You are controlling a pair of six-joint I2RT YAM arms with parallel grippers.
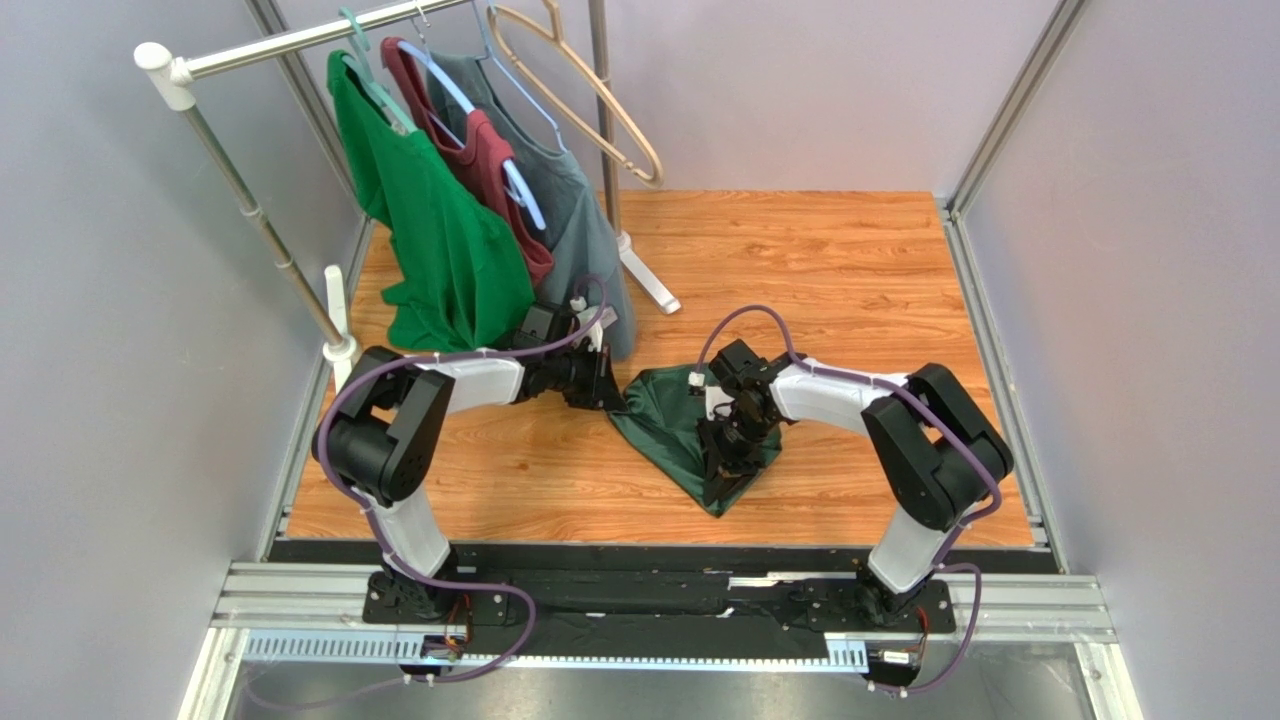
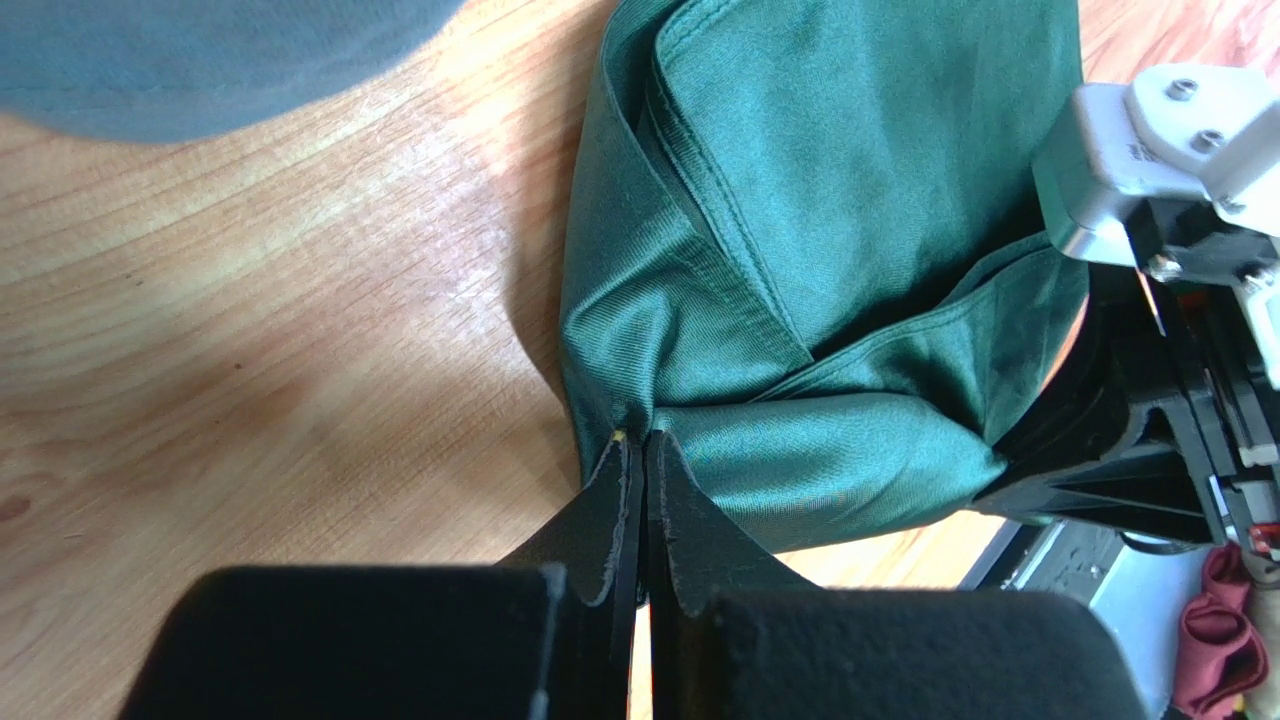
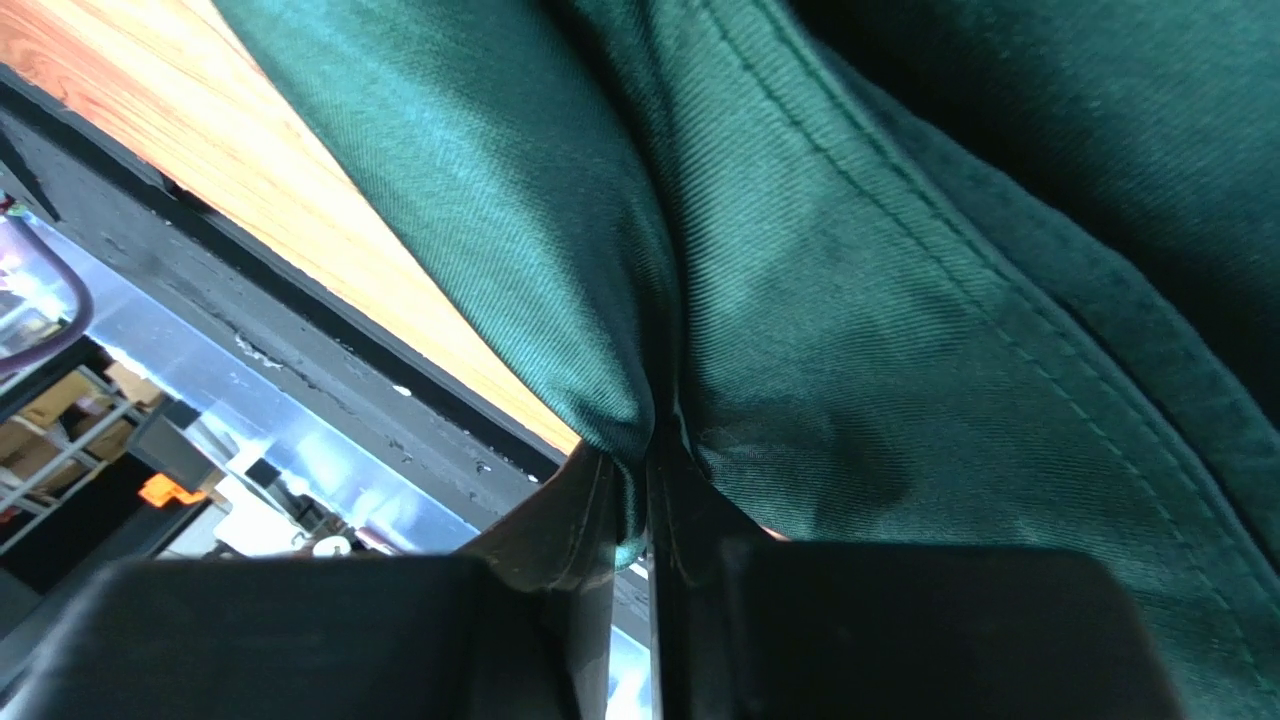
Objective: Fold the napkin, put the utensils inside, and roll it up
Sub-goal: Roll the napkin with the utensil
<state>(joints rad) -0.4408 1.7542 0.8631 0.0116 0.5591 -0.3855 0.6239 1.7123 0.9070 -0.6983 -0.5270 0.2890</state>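
The left pincer (image 2: 640, 450) is clenched on an edge of the bunched dark forest-green cloth napkin (image 2: 842, 210), which lies ahead and right of it. The right pincer (image 3: 654, 462) grasps the opposite fold, so the cloth spans between them.

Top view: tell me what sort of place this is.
Probably a robot test cell, not a home: plain grey walls in metal framing enclose a wooden table, two arms are bolted to a rail at its edge, and a clothes rack stands on it.
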